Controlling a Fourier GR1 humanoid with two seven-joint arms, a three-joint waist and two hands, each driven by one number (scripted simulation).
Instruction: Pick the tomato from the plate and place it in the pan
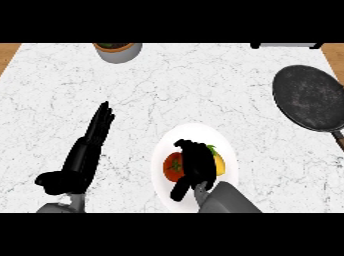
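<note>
so the tomato [174, 166] is sitting on the white plate [230, 172] near the table's [204, 85] front edge, with something yellow [219, 164] right beside it. my right hand [193, 167] is over both, fingers bent down on the tomato, though I can't tell if I've got it. the pan [311, 97] is by the right edge, well apart. my left hand [83, 155] rests flat, fingers straight

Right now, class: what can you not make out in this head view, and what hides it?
- Tomato: partly hidden under the right robot hand; grip unclear.
- Yellow item on the plate: partly covered, unidentifiable.
- Pot: cut by top edge.
- Pan handle: cut by right edge.
</note>
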